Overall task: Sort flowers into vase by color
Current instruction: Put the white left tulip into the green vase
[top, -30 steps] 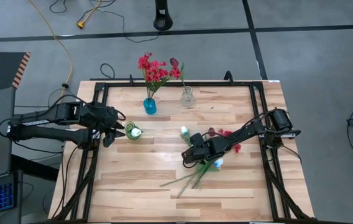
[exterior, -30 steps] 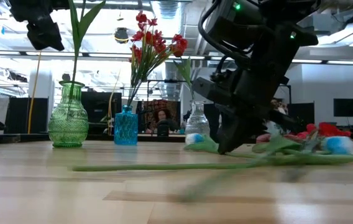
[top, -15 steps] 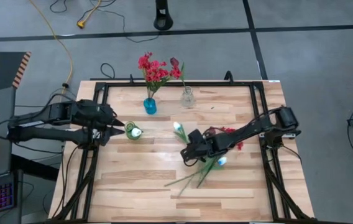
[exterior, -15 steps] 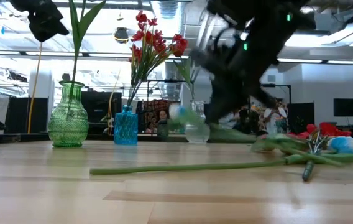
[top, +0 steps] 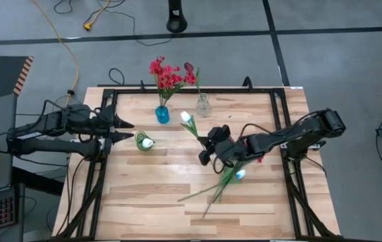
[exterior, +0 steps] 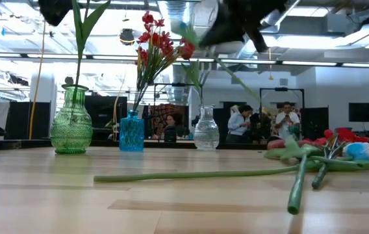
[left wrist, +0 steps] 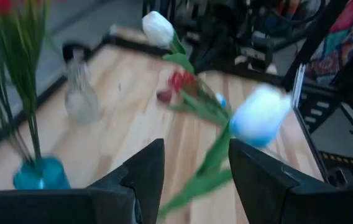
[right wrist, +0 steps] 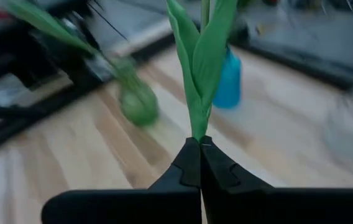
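The left gripper [top: 125,130] hovers with jaws parted and empty, just beside the green vase [top: 142,142] at the table's [top: 144,202] left, which already holds a white tulip. At centre, the right gripper [top: 206,143] has its jaws pinched shut on a white tulip's [top: 186,117] stem, lifted clear. Such flowers look light and floppy, best gripped mid-stem. More flowers [top: 235,176] lie to the right.

Overhead camera straight down, low camera level across table [exterior: 171,201], wrist cameras close, all sharing blue vase [top: 162,114]
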